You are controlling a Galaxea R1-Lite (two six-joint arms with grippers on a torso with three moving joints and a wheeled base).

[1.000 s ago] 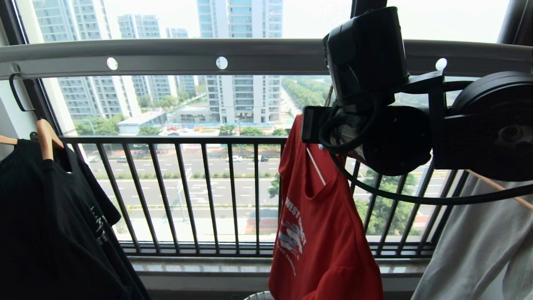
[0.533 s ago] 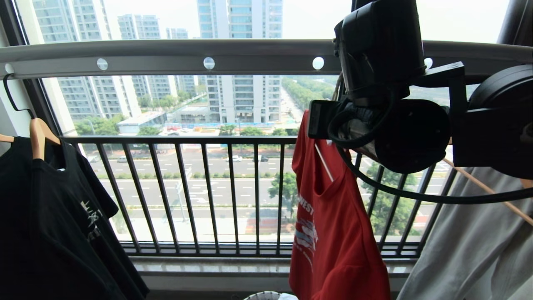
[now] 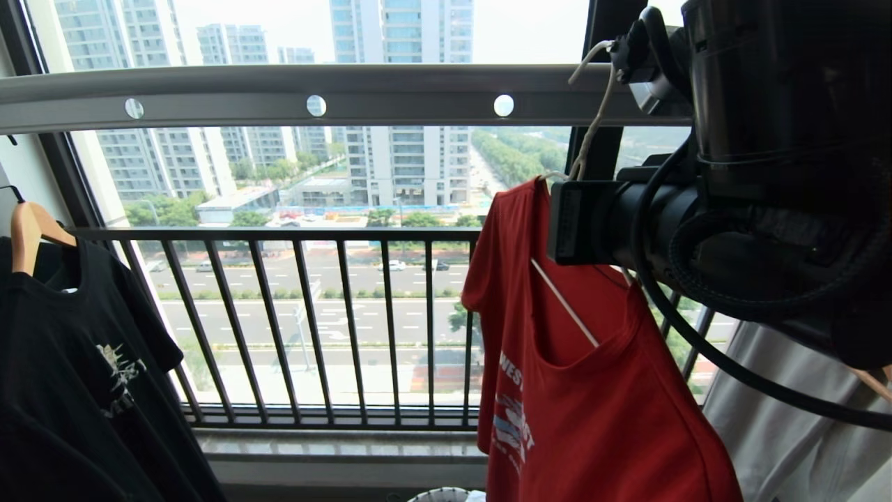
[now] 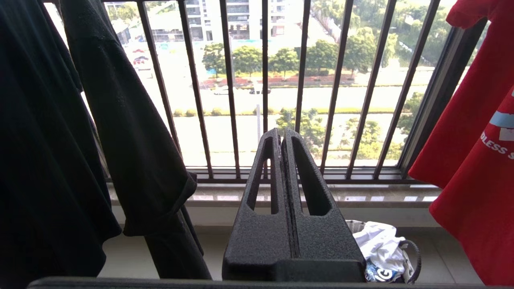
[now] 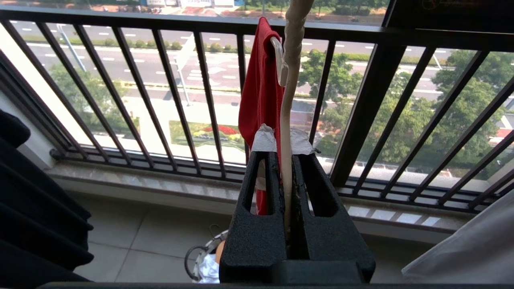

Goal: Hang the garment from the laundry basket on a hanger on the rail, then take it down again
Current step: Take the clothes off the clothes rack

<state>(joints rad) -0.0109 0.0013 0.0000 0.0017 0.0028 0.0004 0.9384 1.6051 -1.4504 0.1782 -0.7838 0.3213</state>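
Note:
The garment (image 3: 592, 404), a red T-shirt with white lettering, hangs on the cream wire hanger (image 3: 566, 305) right of centre in the head view. The hanger's slim hook (image 3: 594, 115) reaches up in front of the grey holed rail (image 3: 279, 94); I cannot tell whether it rests on it. My right gripper (image 5: 283, 154) is shut on the hook's wire (image 5: 286, 120), and the right arm (image 3: 766, 174) fills the head view's upper right. The left gripper (image 4: 280, 134) is shut and empty, low down facing the railing. The laundry basket (image 4: 415, 251) sits on the floor below, holding white cloth.
A black T-shirt (image 3: 70, 390) on a wooden hanger (image 3: 28, 230) hangs at the rail's left end. A pale grey garment (image 3: 787, 418) hangs at the right, close behind the red one. The black barred balcony railing (image 3: 313, 233) and a stone sill (image 3: 334, 446) stand beyond.
The rail has shifted left in the head view, but the camera has not moved. My right arm has moved about level, carrying hanger and red garment closer to the camera.

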